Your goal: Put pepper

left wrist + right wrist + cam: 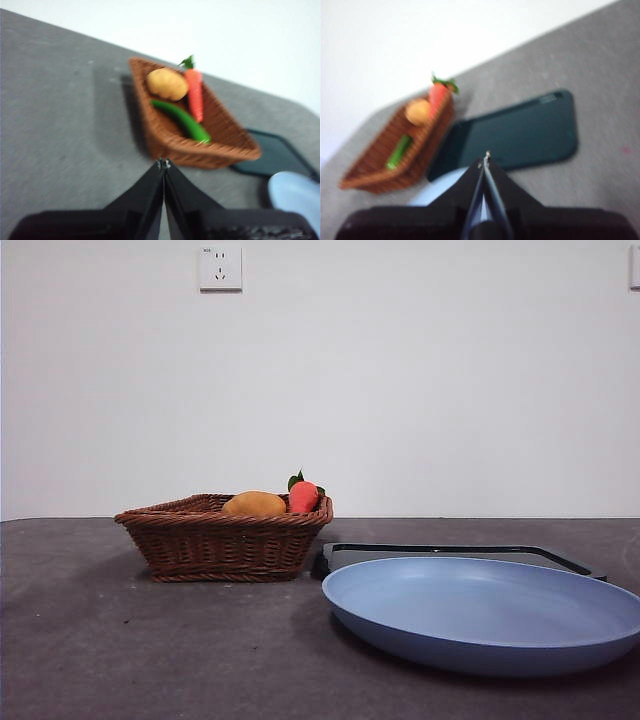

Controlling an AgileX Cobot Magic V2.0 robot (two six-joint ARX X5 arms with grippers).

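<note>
Both grippers hang above the table with their jaws pressed together and nothing between them. Seen from its own wrist camera, the left gripper (163, 163) hovers over bare tabletop just short of the basket (220, 137). That wicker basket serves as the landmark. Inside it lies the pepper (182, 120), a glossy green, slightly curved piece resting along the basket's floor. Beside the pepper, still inside the basket, sit a yellow-orange fruit (167, 84) and a red-orange carrot (195, 94) with green leaves, the two touching or nearly so. The right gripper (485, 159) floats above the edge of a dark flat tray (520, 132) that lies just beside the basket. A blue plate (480, 615) rests beside the basket too, overlapping the tray's near side. From the front camera, only the tops of the fruit and the carrot show over the basket rim; the pepper is hidden there.
</note>
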